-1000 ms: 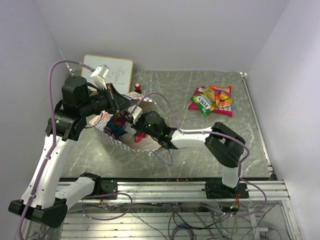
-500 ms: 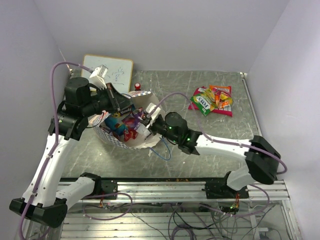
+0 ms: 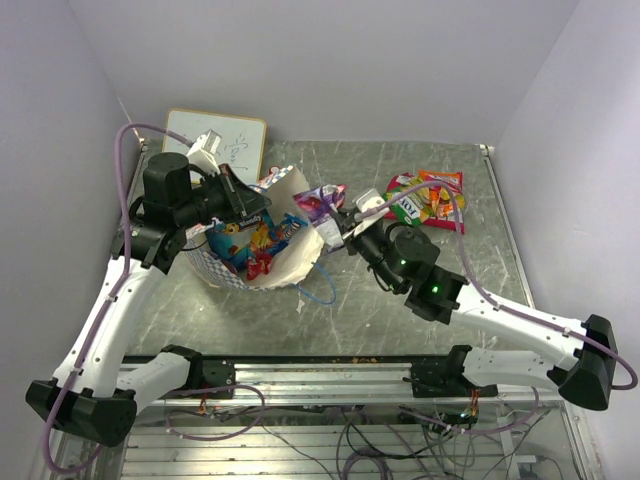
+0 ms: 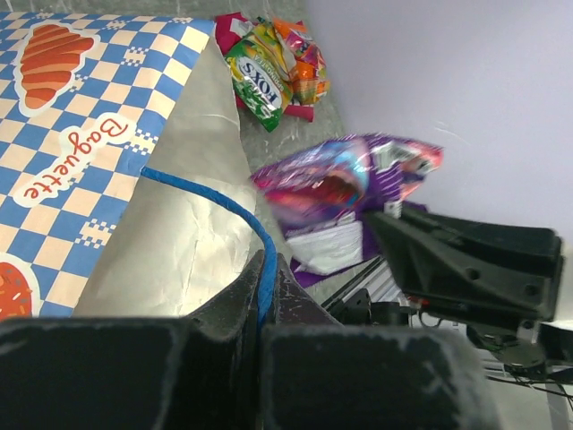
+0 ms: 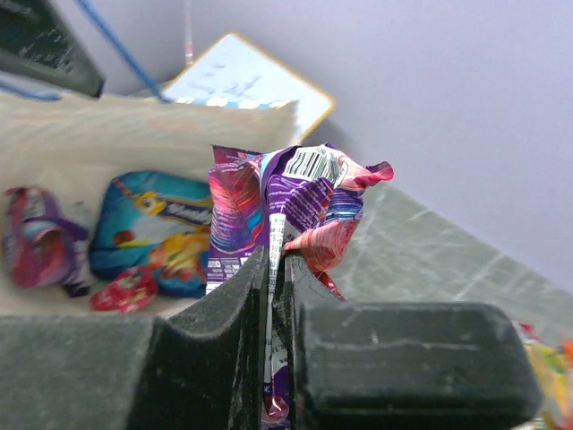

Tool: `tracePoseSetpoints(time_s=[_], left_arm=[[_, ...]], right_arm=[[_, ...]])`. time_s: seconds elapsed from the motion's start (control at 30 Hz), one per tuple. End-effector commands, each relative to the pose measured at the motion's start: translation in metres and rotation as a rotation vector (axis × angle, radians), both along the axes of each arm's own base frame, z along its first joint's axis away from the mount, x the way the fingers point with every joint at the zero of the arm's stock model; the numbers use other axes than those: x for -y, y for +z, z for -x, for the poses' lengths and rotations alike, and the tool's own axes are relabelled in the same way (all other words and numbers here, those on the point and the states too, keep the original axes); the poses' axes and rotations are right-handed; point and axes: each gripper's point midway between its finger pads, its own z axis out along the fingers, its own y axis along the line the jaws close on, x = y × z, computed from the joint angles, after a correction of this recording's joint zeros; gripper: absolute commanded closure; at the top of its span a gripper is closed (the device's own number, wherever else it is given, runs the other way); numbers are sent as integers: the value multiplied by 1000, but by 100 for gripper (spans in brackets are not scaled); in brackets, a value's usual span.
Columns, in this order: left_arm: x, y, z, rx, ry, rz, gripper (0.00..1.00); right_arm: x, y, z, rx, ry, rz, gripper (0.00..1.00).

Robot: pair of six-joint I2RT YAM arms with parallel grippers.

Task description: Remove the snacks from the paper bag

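Table [image 3: 340, 160]: grey.
Left gripper [image 4: 267, 273]: cord [image 4: 210, 197] of paper bag [image 4: 85, 134] clamped; "Baguette" legible left-wrist only.
Right gripper [image 5: 273, 269]: purple packet [image 5: 295, 193] clamped beside bag.

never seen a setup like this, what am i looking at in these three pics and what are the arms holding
These are two white robot arms bolted at the near edge of a metal table. The wide picture comes from a fixed camera above and behind them. The other two come from a camera on each wrist, so the dark shapes at the bottom are that arm's own fingers. The left tool is shut on the blue cord handle of the paper bag. The right tool is shut on a purple snack packet, held just outside the bag's mouth. More packets lie inside the bag, among them a blue one. A pile of packets lies on the table at the far right, and a whiteboard sits at the far left.
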Motion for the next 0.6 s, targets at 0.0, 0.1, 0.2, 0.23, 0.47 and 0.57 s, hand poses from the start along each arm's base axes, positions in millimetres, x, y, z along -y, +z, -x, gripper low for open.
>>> tracePoseSetpoints(time_s=[0.0, 0.1, 0.2, 0.23, 0.47, 0.57], left_arm=[[3, 11, -4, 43, 3, 18, 93], [2, 13, -5, 48, 7, 5, 93], [0, 17, -3, 54, 16, -1, 93], [-1, 19, -2, 61, 20, -1, 93], [-6, 24, 1, 80, 38, -8, 93], [-4, 25, 0, 84, 30, -5, 93]], right_arm=[[37, 54, -19, 181, -187, 134, 100], [56, 79, -29, 328, -287, 267, 100], [85, 94, -52, 416, -430, 316, 100], [98, 97, -64, 409, -475, 295, 100], [185, 72, -149, 132, -733, -68, 100], [219, 40, -181, -19, -810, -205, 100]])
